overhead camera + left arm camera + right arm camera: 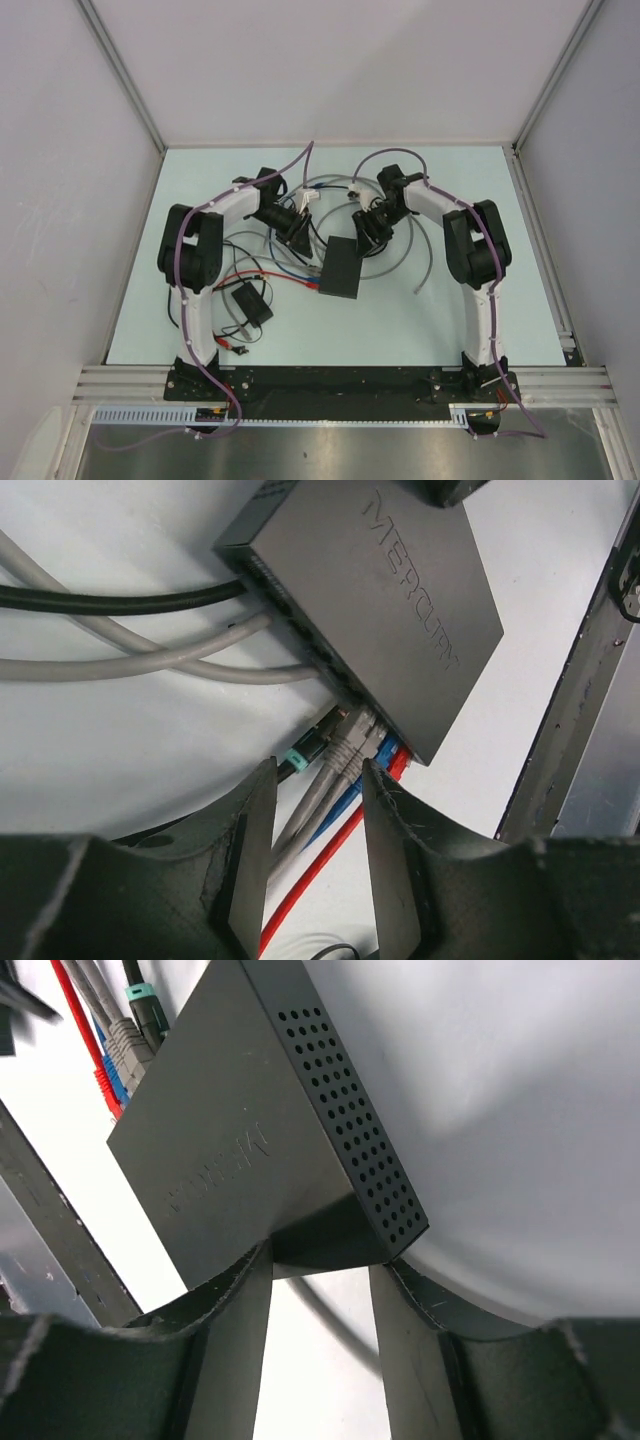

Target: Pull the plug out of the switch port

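Note:
The switch (340,268) is a flat dark grey box lying mid-table. Its port row (305,640) runs along one narrow edge. Grey plugs (350,735), a blue plug (386,750), a red plug (399,764) and a black plug with a teal collar (300,750) sit in the ports at the near end. My left gripper (318,840) is open, with its fingers either side of the grey, blue and red cables just short of the plugs. My right gripper (320,1290) is open at the opposite end, its fingertips (250,1290) against a corner of the switch (230,1150).
A smaller black box (250,300) with thin red and black wires lies at the front left. Grey cables (420,250) loop around the back and right of the switch. A black and two grey cables (120,630) leave the farther ports. A dark rail (570,710) borders the table.

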`<state>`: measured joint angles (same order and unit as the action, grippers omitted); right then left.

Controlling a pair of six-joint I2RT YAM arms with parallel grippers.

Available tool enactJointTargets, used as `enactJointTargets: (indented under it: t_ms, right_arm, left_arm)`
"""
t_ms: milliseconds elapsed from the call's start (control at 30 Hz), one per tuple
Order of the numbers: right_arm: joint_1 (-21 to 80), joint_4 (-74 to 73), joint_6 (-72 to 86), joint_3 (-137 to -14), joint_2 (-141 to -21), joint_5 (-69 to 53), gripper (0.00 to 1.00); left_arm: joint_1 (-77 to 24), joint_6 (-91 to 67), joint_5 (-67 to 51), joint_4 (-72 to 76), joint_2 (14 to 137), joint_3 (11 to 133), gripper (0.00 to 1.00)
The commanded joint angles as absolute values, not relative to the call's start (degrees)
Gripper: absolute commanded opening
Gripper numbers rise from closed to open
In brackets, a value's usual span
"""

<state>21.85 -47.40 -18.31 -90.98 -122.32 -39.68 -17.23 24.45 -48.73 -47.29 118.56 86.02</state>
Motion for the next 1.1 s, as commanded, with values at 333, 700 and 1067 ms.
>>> enactJointTargets:
  t_ms: [333, 700, 1067]
  right_arm:
    - [22.3, -47.3, -21.9, -108.3, -124.0, -33.1, 0.45]
    - [27.4, -49.6, -27.2, -93.7, -116.5, -39.5, 0.19]
    - [29.4, -49.3, -29.4, -93.8, -123.3, -40.9, 0.07]
  left_arm:
    - [-17.7, 22.8, -51.1, -44.2, 117.7, 85.8, 0.45]
    - [-14.3, 23.6, -53.6, -47.2, 121.7, 92.1, 0.44]
    - [-13.4, 23.3, -56.0, -49.3, 123.1, 92.9, 0.4]
